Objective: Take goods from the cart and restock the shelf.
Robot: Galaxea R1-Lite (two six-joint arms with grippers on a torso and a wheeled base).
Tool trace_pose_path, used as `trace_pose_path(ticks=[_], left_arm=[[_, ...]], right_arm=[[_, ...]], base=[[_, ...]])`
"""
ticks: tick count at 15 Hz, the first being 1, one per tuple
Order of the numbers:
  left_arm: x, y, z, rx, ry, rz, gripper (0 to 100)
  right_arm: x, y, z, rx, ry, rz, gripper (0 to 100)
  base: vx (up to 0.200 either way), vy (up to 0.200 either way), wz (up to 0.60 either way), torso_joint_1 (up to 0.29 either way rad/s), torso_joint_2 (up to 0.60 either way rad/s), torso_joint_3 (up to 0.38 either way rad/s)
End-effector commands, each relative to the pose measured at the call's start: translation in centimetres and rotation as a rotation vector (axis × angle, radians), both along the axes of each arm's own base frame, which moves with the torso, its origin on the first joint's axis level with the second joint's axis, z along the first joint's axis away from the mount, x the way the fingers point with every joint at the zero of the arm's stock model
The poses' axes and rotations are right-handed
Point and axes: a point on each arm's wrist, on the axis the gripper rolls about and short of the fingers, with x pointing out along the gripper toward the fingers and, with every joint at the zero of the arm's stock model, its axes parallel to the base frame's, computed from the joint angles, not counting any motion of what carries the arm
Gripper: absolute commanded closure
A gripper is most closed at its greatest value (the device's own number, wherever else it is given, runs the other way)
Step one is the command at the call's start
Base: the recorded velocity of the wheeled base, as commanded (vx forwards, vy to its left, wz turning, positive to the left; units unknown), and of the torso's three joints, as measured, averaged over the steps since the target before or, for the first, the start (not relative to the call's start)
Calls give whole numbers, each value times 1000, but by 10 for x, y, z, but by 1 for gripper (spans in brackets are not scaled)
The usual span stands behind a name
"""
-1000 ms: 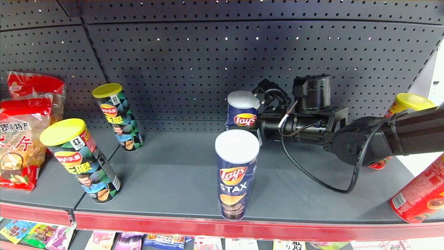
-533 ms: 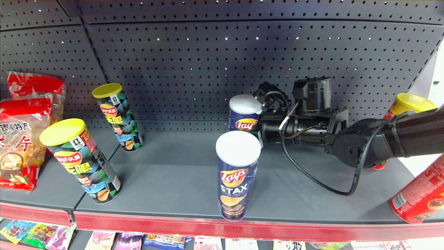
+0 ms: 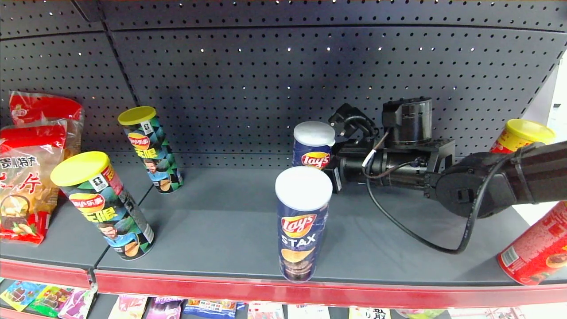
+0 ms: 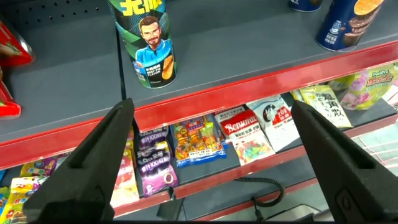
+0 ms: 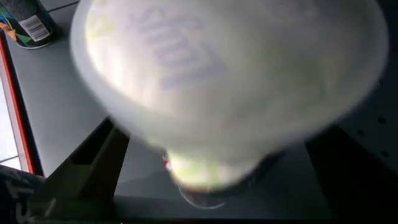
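Note:
A blue chips can [image 3: 313, 145] with a white lid stands upright at the back of the grey shelf [image 3: 221, 221]. My right gripper [image 3: 330, 171] reaches in from the right beside it. In the right wrist view the same can's lid [image 5: 230, 81] looms close, and the dark fingers [image 5: 93, 168] stand apart on either side of the can body, open. A second blue can [image 3: 303, 221] stands at the shelf's front edge. My left gripper [image 4: 210, 106] hangs open and empty in front of the red shelf lip [image 4: 205, 102], below a green can [image 4: 146, 43].
Two green cans with yellow lids [image 3: 104, 206] [image 3: 150, 148] stand on the left, next to red snack bags [image 3: 26, 177]. Red cans [image 3: 536, 248] [image 3: 518, 135] are at the right end. A pegboard wall backs the shelf. Snack packets [image 4: 242, 134] fill the lower shelf.
The back blue can came down slightly and now stands still. My right gripper has opened and is still right beside it. The front can has not moved.

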Motion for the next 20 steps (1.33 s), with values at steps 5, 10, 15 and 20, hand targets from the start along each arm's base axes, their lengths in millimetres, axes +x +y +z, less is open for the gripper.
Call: trace_pose_path(ticks=[5, 10, 15, 20], left_arm=[[1, -1, -3, 7, 11, -7, 0], [2, -2, -1, 13, 22, -16, 0], [11, -7, 10, 32, 67, -40, 0], [27, -18, 21, 63, 164, -110, 0]], right_arm=[[-27, -39, 2, -11, 38, -97, 0], [-66, -70, -4, -39, 74, -169, 0], [-128, -102, -14, -57, 84, -184, 0], [-209, -143, -22, -1, -5, -191, 0]], base=[[0, 0, 0, 0, 0, 0], [0, 0, 0, 0, 0, 0], [0, 0, 0, 0, 0, 0], [0, 0, 0, 0, 0, 0]])
